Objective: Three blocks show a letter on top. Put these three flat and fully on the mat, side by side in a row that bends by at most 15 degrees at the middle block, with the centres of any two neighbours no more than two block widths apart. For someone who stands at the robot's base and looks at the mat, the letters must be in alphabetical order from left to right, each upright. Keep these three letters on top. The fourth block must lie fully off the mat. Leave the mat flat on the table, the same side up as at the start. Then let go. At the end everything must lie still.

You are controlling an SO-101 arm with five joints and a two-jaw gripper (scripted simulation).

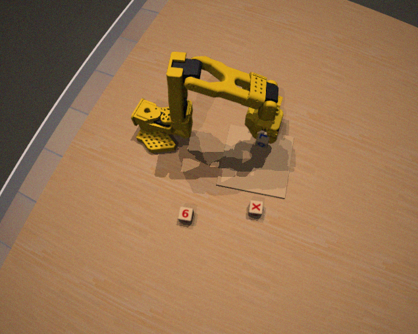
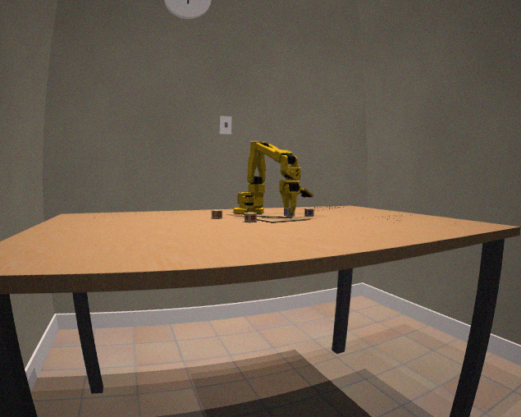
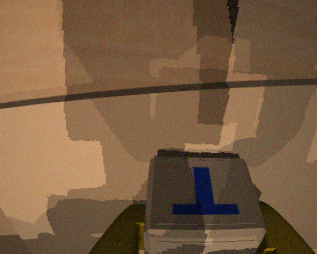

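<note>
My gripper is shut on a block with a blue T on top. It holds the block low over the far part of the thin, pale mat; I cannot tell whether the block touches the mat. In the wrist view the T is upside down. A block with a red X lies on the table, just off the mat's near edge. A block with a red 6 lies farther left, off the mat.
Another block with a blue mark stands right of the gripper in the exterior view; the arm hides it in the top view. The robot's base stands left of the mat. Arm shadows cover much of the mat.
</note>
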